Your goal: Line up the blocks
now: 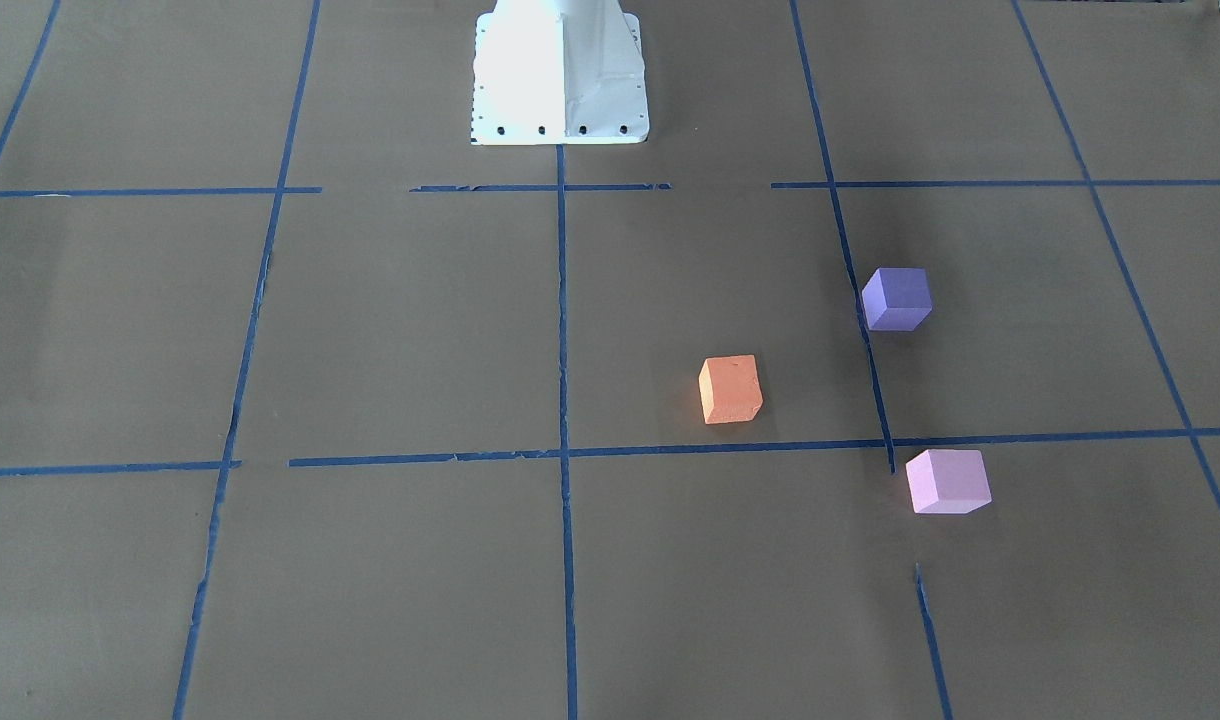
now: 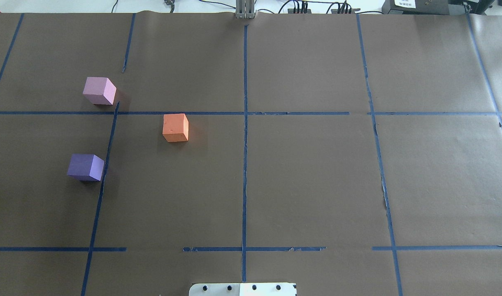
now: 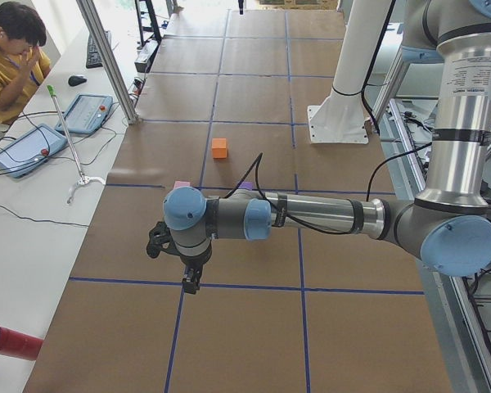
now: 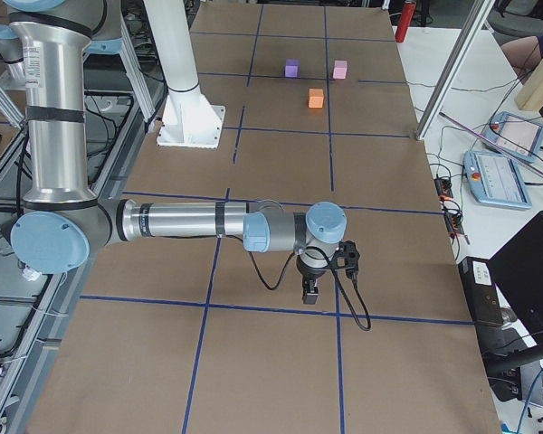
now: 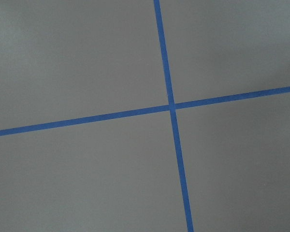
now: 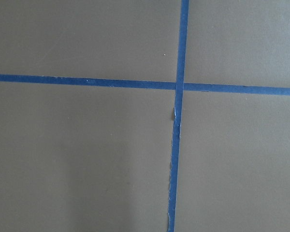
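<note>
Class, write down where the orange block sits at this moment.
In the overhead view the orange block sits left of centre, right of the pink block and purple block, touching neither.

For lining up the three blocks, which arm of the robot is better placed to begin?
Probably the left. The orange block, purple block and pink block all lie left of the centre tape line in the overhead view, the side of the left arm.
</note>
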`<action>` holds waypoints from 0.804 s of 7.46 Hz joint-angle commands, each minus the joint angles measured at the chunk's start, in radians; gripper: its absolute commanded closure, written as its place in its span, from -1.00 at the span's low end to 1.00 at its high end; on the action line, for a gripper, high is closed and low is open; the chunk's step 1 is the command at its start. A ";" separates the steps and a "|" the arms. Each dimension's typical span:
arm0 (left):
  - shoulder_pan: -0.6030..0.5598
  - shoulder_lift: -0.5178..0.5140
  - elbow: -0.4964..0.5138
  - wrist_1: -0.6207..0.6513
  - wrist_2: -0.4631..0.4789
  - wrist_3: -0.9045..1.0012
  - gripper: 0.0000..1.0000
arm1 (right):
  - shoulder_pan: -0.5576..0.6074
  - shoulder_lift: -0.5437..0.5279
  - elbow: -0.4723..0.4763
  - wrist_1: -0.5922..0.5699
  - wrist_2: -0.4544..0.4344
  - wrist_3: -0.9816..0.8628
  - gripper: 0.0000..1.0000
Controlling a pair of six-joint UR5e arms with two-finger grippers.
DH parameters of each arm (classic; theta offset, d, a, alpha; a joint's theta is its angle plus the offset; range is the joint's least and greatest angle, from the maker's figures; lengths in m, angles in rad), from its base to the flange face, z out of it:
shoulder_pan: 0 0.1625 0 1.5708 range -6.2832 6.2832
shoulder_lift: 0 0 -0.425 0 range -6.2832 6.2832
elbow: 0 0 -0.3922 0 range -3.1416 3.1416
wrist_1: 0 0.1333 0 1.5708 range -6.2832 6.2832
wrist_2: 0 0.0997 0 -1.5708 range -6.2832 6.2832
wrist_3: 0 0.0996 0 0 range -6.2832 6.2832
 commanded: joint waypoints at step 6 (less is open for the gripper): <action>0.402 -0.284 -0.137 -0.070 -0.007 -0.644 -0.99 | 0.000 0.000 0.000 0.000 0.000 0.000 -1.00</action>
